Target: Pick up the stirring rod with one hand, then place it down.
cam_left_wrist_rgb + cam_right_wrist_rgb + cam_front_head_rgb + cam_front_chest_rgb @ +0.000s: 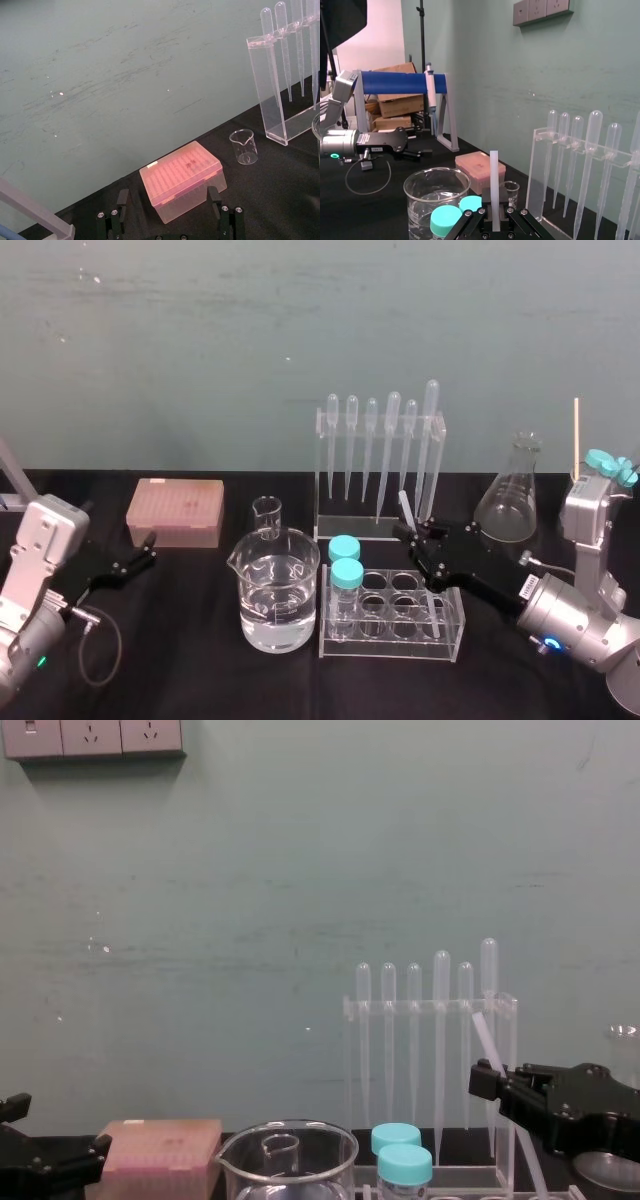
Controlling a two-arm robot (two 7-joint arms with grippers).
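Observation:
The stirring rod [405, 508] is a thin translucent-white stick, tilted, with its upper end near the pipette stand and its lower part over the test-tube rack [452, 645]. My right gripper [424, 536] is shut on the stirring rod at about mid-length. In the right wrist view the stirring rod [494, 180] stands upright between the black fingers of the right gripper [494, 214]. From the chest, the stirring rod [483, 1038] slants past the right gripper [488, 1082]. My left gripper [143, 558] rests open at the table's left, near the pink box [182, 177].
A water-filled beaker [279, 592] stands left of the rack, with a small beaker [267, 516] behind it. Two blue-capped tubes [346, 575] sit in the rack's left end. A pipette stand [381, 472] and a conical flask [510, 498] line the back.

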